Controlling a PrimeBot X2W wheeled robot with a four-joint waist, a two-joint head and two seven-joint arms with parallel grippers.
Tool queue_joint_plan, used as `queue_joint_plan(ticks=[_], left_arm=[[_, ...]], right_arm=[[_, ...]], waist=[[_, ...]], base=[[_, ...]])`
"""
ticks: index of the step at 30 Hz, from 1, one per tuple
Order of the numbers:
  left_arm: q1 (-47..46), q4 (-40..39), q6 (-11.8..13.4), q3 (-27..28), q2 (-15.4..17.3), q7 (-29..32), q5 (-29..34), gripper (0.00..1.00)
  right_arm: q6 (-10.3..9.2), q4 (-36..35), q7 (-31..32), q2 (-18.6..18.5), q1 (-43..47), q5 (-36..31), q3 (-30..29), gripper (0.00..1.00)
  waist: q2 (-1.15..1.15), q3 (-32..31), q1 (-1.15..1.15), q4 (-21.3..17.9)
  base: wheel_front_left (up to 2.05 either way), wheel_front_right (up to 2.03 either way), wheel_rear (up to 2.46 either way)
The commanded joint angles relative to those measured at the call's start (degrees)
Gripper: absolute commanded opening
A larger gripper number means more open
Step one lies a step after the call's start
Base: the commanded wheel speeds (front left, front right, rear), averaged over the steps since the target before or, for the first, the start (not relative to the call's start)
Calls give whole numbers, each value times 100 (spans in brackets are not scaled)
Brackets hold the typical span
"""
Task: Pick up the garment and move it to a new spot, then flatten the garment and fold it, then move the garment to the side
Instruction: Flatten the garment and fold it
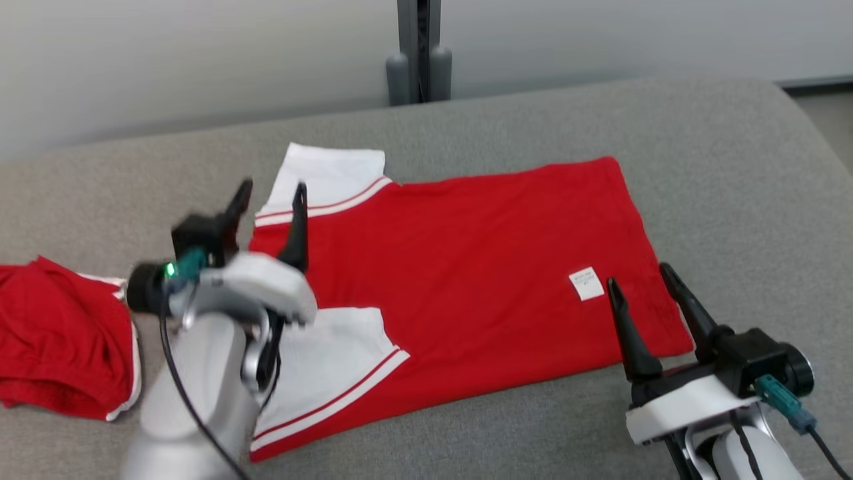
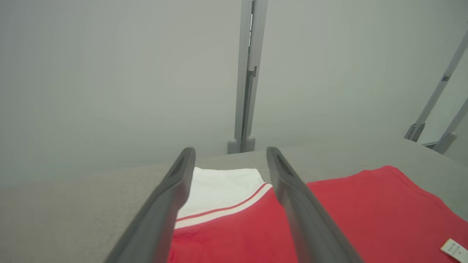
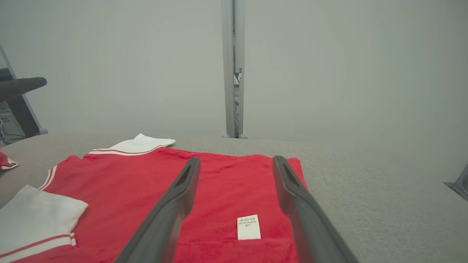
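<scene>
The garment (image 1: 480, 267) is a red T-shirt with white, red-striped sleeves, spread flat on the grey table (image 1: 733, 167), its neck end toward the left. A small white label (image 1: 587, 285) shows near its hem. My left gripper (image 1: 273, 193) hovers open above the shirt's shoulder end, between the two sleeves; its wrist view has the far white sleeve (image 2: 219, 186) between the fingers. At the hem's near corner my right gripper (image 1: 640, 280) stands open, and the label (image 3: 249, 227) lies between its fingers in its own wrist view. Neither gripper holds anything.
A second red garment with white trim (image 1: 60, 340) lies crumpled at the table's left edge. A grey post (image 1: 418, 50) stands behind the table against a pale wall. Bare table surface runs along the far side and to the right of the shirt.
</scene>
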Motion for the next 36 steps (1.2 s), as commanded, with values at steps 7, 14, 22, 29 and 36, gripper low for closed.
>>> queue_joint_plan(ticks=[7, 14, 22, 29, 36], left_arm=[[-1992, 1479, -60, -99, 38, 596, 66, 100], [-3256, 2596, 66, -167, 184, 1103, 187, 100], [-4189, 3739, 227, -202, 526, 1404, 243, 100], [-4550, 4084, 318, -296, 768, 1656, 312, 100], [-4699, 4219, 449, -367, 855, 1931, 296, 91]], right_arm=[[0, -128, -5, -88, -569, -43, 123, 100], [0, -221, -5, -55, -902, -47, 198, 100], [0, -163, -5, 36, -1043, -33, 432, 100], [0, -161, -5, 79, -1032, -31, 557, 100], [0, -126, -5, 35, -1028, -46, 653, 100]], waist=[[0, 1377, 0, -223], [0, 2010, 0, -448], [0, 2287, 0, -822], [0, 2443, 0, -1063], [0, 2546, 0, -1180]], base=[[0, 0, 0], [0, 0, 0], [0, 0, 0], [0, 0, 0], [0, 0, 0]])
